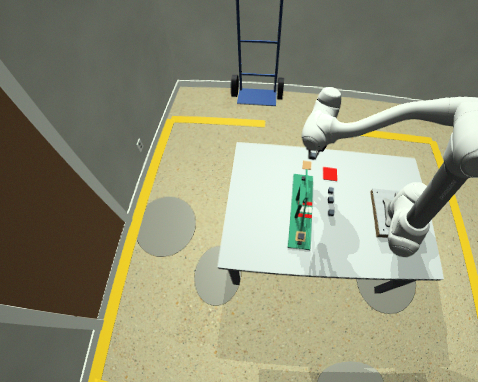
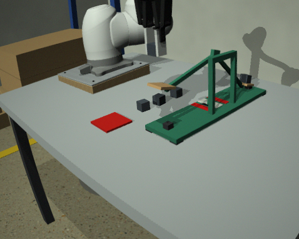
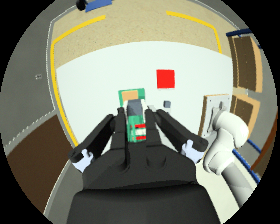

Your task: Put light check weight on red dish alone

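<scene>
1. Pincer (image 1: 312, 154) (image 2: 151, 47) (image 3: 134, 105) is mostly closed, pads snug on a dark cube (image 2: 151, 50) (image 3: 135, 107), up off the table.
2. Raised pan (image 1: 307, 165) (image 2: 161, 86) (image 3: 130, 95) is bare; my guess is the cube's headed there.
3. Low pan (image 1: 297, 233) (image 2: 248, 84) already has a weight (image 1: 301, 235) (image 2: 246, 78), so the comparison's half loaded.
4. Three spare weights (image 1: 331, 200) (image 2: 159, 99) sit in a row. Fake's one of the five, can't tell which.
5. Red dish (image 1: 330, 174) (image 2: 111, 122) (image 3: 165, 79) is bare, so delivery's still to do.

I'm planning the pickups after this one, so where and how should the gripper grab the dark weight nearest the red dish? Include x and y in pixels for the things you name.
I'd come straight down from above on the small cube (image 1: 331, 190) (image 2: 143, 105) (image 3: 167, 104), fingers on two opposite upright sides, ideally those facing away from its neighbour. It sits flat, and its top looks unobstructed.
</scene>
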Controlling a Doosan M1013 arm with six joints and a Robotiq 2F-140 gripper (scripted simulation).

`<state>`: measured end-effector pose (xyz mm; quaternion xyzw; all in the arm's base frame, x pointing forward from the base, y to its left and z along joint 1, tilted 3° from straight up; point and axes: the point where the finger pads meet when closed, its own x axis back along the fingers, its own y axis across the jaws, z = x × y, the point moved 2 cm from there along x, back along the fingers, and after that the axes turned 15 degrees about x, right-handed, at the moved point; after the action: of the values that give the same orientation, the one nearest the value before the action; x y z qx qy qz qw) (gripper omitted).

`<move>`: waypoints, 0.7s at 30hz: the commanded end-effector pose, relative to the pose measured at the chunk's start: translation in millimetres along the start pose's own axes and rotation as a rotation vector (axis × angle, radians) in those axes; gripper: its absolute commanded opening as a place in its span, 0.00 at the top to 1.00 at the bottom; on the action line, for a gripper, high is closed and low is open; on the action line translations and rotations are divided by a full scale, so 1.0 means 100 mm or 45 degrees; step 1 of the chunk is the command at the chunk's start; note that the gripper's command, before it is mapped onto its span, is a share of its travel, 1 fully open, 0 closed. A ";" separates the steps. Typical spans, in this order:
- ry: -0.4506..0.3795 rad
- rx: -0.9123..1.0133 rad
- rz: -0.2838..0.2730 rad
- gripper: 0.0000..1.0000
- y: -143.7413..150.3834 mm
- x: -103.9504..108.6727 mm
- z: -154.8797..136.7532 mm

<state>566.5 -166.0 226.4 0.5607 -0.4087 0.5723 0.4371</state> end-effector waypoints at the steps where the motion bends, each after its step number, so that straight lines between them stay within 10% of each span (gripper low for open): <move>1: 0.000 0.000 -0.003 0.76 -0.12 -0.01 0.03; 21: -0.001 0.000 -0.003 0.76 -0.12 -0.10 0.03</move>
<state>579.1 -165.8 218.9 0.5613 -0.4081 0.5715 0.4379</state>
